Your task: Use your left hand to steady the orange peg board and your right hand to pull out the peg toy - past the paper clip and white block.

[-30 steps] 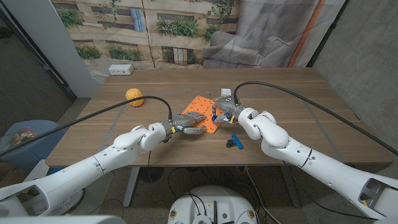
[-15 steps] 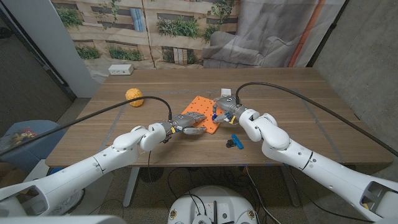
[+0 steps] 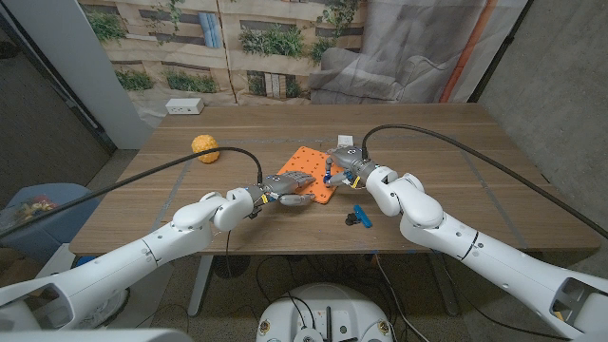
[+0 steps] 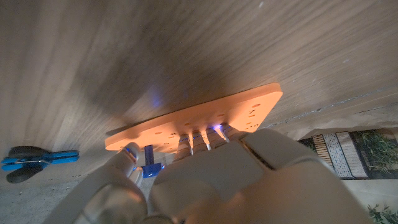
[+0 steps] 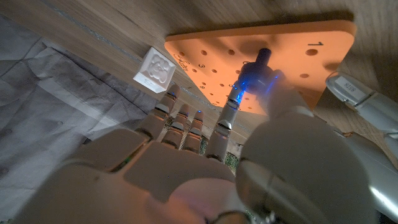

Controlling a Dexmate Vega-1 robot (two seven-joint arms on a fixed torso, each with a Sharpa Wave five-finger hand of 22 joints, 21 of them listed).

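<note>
Left hand (image 3: 285, 188) presses fingers-spread on the orange peg board (image 3: 315, 167) mid-counter, right hand (image 3: 344, 166) pinches the blue peg toy (image 5: 256, 73) standing in the board, white block (image 5: 156, 67) just beside the board's edge.

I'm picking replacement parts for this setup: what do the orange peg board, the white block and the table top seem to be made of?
Orange peg board: probably plastic or dense foam, matte; a flat, uniformly coloured slab with clean drilled holes and printed numbers.
White block: likely moulded plastic or plaster; a raised relief on its face, no shine.
Table: wood or wood-look laminate, satin; long brown grain lines.
</note>
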